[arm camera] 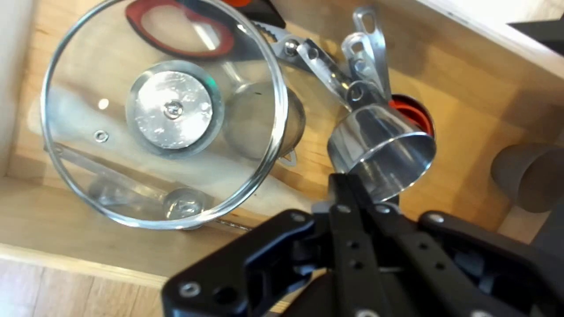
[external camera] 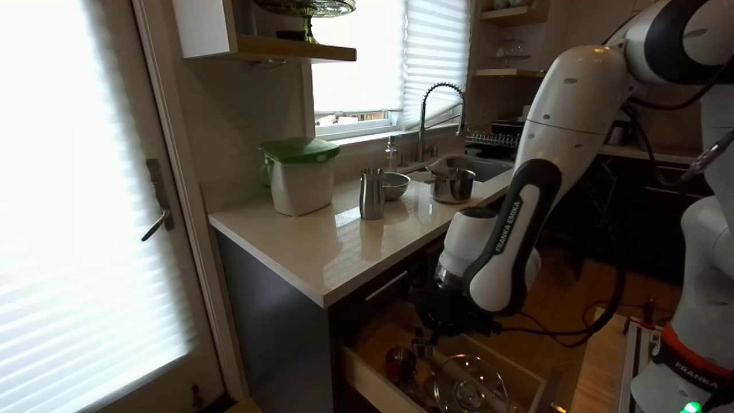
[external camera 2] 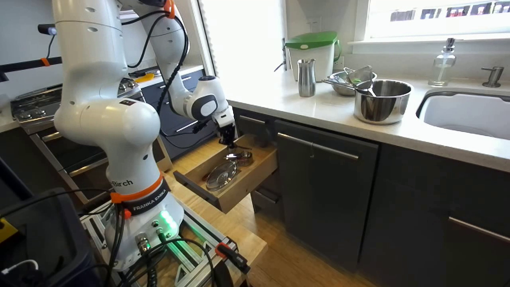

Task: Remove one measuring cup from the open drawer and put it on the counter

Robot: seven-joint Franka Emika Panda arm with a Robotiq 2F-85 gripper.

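We find the measuring cup (arm camera: 381, 147), a steel one, within the pulled-out drawer (external camera 2: 251, 181), tilted, its mouth turned toward the lower right of the wrist view. Our tool (arm camera: 351, 177) is right at it: the fingertips are together, pinching the cup's wall at the rim. Whether the cup's underside rests on anything, we cannot tell.

Just past the cup from the tool we see metal handles (arm camera: 376, 48), and a round red piece (arm camera: 414, 112) shows partly behind it. To the cup's left, apart from it, lies a glass lid (arm camera: 174, 110), overlapping a pair of shears (arm camera: 291, 47). On the opposite side lies a grey cup (arm camera: 513, 176).

In both exterior views we see the countertop (external camera: 304, 246), higher than the drawer, carrying a steel tumbler (external camera: 371, 195), a white container (external camera: 304, 183) with a green lid, a bowl (external camera: 395, 186) and a pot (external camera: 453, 188).
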